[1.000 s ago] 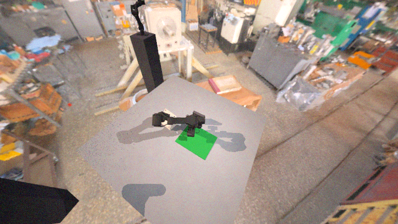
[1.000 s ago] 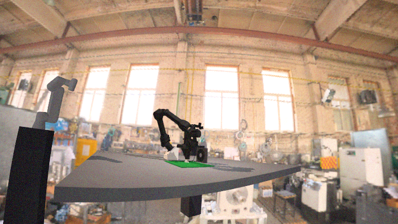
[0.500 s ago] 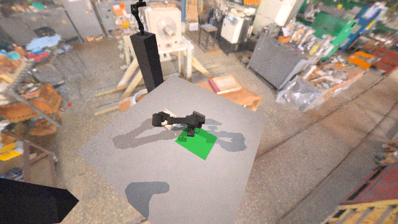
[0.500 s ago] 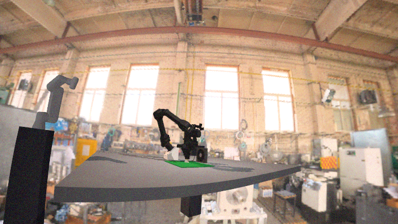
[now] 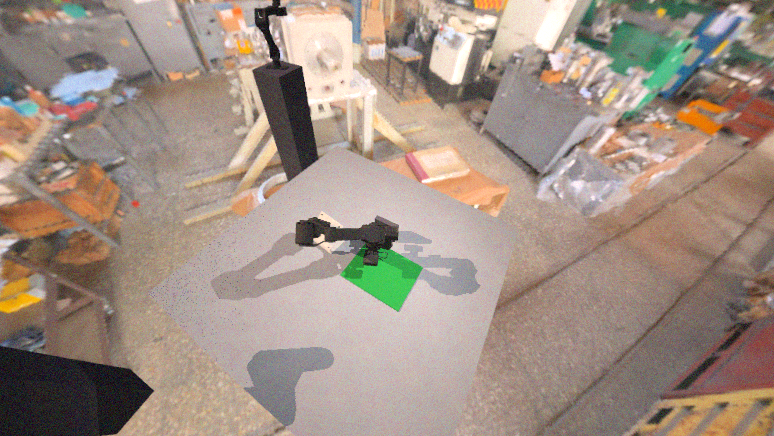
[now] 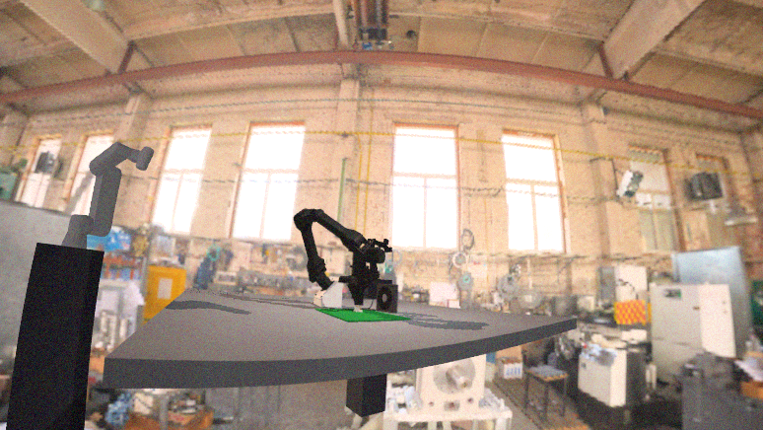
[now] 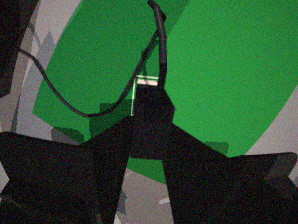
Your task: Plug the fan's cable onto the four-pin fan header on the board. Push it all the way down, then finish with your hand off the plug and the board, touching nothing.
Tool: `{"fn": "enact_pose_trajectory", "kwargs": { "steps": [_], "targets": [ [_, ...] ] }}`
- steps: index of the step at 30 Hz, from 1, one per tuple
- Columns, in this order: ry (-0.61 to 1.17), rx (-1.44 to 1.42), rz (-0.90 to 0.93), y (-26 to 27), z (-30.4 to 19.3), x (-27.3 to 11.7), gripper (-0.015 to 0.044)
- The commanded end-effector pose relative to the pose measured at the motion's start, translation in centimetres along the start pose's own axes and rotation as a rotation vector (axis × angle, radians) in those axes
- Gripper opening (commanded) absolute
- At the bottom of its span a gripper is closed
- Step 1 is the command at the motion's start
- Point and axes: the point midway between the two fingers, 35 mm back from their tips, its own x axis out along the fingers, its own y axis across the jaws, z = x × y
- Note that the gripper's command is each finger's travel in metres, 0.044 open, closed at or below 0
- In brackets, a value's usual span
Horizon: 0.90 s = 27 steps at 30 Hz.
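Note:
The green board [image 5: 392, 287] [image 6: 376, 317] [image 7: 225, 75] lies flat on the table. My gripper [image 7: 147, 124] is shut on the black plug [image 7: 149, 107], low over the board. The pale header [image 7: 147, 80] shows as a light strip past the plug's far end and a thin line along its left side; the plug covers the rest. Whether the plug is inside the header, and how deep, cannot be told. The black cable [image 7: 162, 52] runs up from the plug and loops to the left. The black fan [image 6: 386, 298] stands upright behind the board.
The grey table [image 5: 346, 335] [image 6: 266, 341] carries the arm's shadows. A pale block [image 6: 331, 296] stands by the arm's base. A black pillar [image 5: 284, 113] with a small arm on it stands past the table's far corner, and another black pillar [image 6: 55, 330] stands at the left.

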Motion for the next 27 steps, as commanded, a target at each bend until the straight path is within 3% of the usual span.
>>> {"fn": "enact_pose_trajectory", "kwargs": {
  "steps": [1, 27],
  "targets": [
    [-0.001, -0.010, -0.001, -0.02, -0.14, -0.09, 0.0000],
    [-0.001, -0.021, -0.001, 0.06, -0.44, 0.24, 0.0000]
  ]
}}
